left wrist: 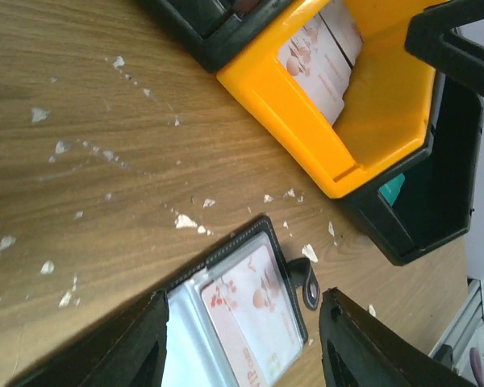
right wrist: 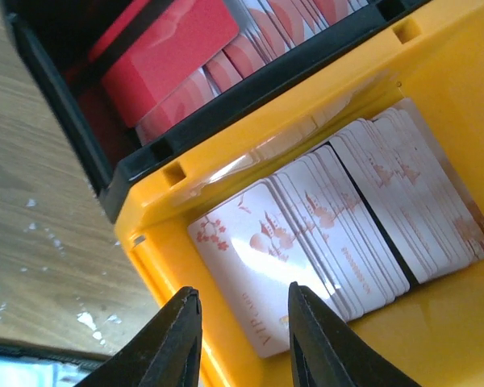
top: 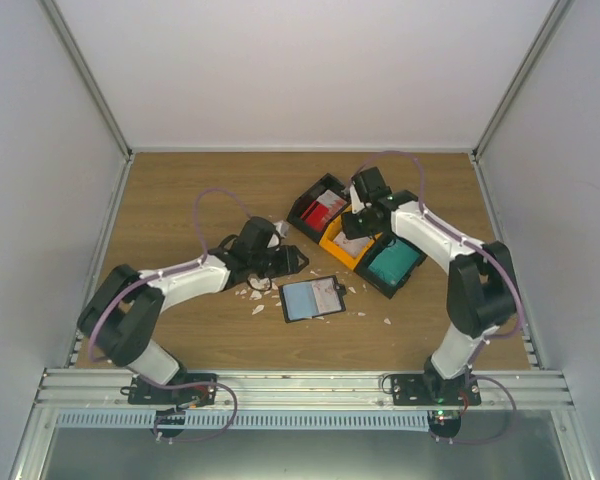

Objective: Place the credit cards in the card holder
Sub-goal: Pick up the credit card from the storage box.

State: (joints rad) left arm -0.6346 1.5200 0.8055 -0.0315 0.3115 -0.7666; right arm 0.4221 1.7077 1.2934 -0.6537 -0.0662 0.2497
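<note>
Picking a fresh card looks like the step in hand. Left of the yellow bin (top: pixel 335 246), the left tool (left wrist: pixel 244 297) hangs with jaws spread and empty just behind the card holder (top: pixel 313 298). The holder lies unfolded on the desk (top: pixel 180 190), just in front and left of that bin. One whitish card (left wrist: pixel 254 310) sits in the pocket nearer the bin; the other pocket looks bare. White crumbs (top: pixel 252 293) litter the wood further left of the bin.

Over the bin itself, the right tool (right wrist: pixel 240 290) is parted by a narrow gap and grips nothing, its tips just above the front of the stacked credit cards (right wrist: pixel 339 218). Next, I judge, it must settle on a single card's edge and pinch it without dragging neighbours.

Room is tight. The bin's wall stands close by the frontmost card. The black bin of red cards (top: pixel 298 212) presses against the yellow bin behind-left, and the black bin of teal cards (top: pixel 373 279) on its right. Straight up looks the clearest way out.
</note>
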